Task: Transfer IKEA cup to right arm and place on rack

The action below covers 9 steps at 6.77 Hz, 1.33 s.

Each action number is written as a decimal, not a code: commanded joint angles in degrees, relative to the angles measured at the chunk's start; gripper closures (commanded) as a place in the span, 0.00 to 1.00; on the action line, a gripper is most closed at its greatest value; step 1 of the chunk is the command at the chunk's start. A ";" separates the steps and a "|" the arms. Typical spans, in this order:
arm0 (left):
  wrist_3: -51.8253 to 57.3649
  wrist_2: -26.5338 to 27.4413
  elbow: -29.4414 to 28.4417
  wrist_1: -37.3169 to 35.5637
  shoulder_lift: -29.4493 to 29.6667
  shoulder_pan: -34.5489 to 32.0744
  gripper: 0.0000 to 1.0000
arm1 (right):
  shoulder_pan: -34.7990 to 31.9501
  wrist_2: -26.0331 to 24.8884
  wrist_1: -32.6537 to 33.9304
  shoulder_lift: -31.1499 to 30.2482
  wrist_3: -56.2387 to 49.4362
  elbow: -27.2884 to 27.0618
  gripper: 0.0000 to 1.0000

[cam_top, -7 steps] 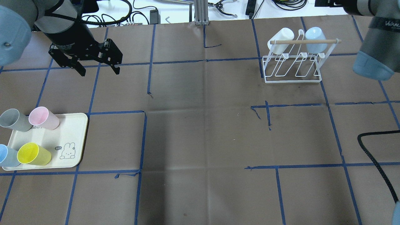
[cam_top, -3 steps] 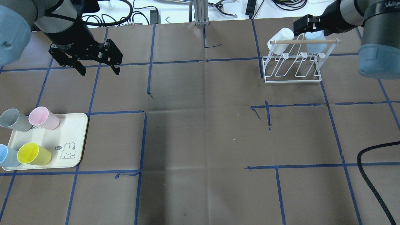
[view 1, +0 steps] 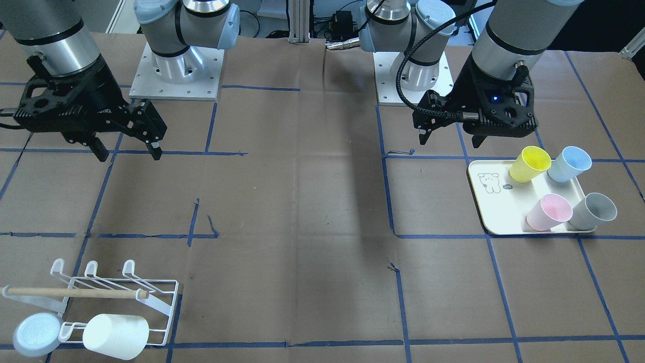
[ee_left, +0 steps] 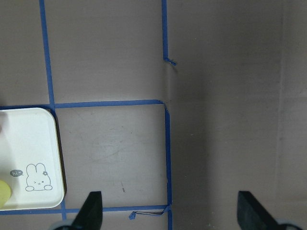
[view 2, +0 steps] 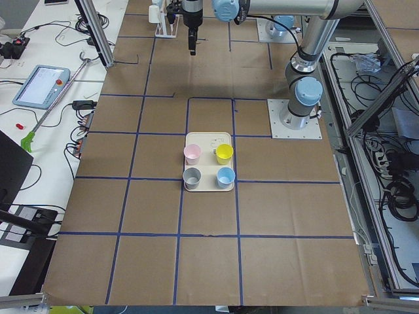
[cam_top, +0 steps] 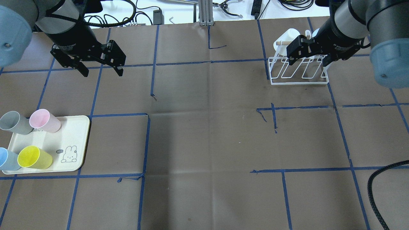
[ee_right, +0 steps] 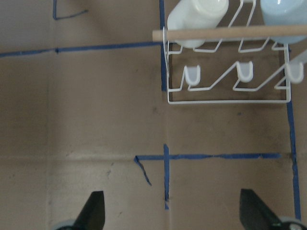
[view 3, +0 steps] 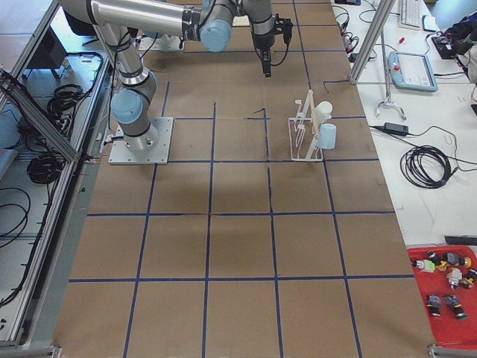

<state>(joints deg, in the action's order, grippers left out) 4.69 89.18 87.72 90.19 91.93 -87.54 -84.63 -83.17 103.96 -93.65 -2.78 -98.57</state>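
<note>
On the counter's left half, the front-facing view shows a yellow cup [view 1: 529, 164], blue cup [view 1: 569, 164], pink cup [view 1: 548, 213] and grey cup [view 1: 594, 212] mouths-up on the cream tray [view 1: 496, 212]. The rack [view 1: 75, 292], by the operators' edge on the right half, carries a white cup [view 1: 116, 335] and a pale-blue cup [view 1: 34, 334]. Overhead, the left gripper [cam_top: 103, 74] hangs spread and empty beyond the tray. The right gripper [cam_top: 306, 62], likewise spread and empty, hovers above the rack.
</note>
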 commanded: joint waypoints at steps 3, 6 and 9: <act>-0.13 -0.05 0.00 -0.01 0.00 0.00 0.00 | -3.78 -4.69 -17.13 -5.22 4.62 3.03 0.00; -0.12 -0.05 0.00 -0.01 0.00 0.00 0.00 | -5.97 -5.42 -16.60 -5.22 11.67 1.46 0.00; -0.12 -0.05 0.00 -0.01 -0.09 0.00 0.00 | -7.47 -4.81 -14.49 -4.87 9.74 0.13 0.00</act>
<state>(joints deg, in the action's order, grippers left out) 4.57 89.12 87.71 90.18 91.86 -87.54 -91.84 -88.42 89.04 -98.64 8.11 -98.17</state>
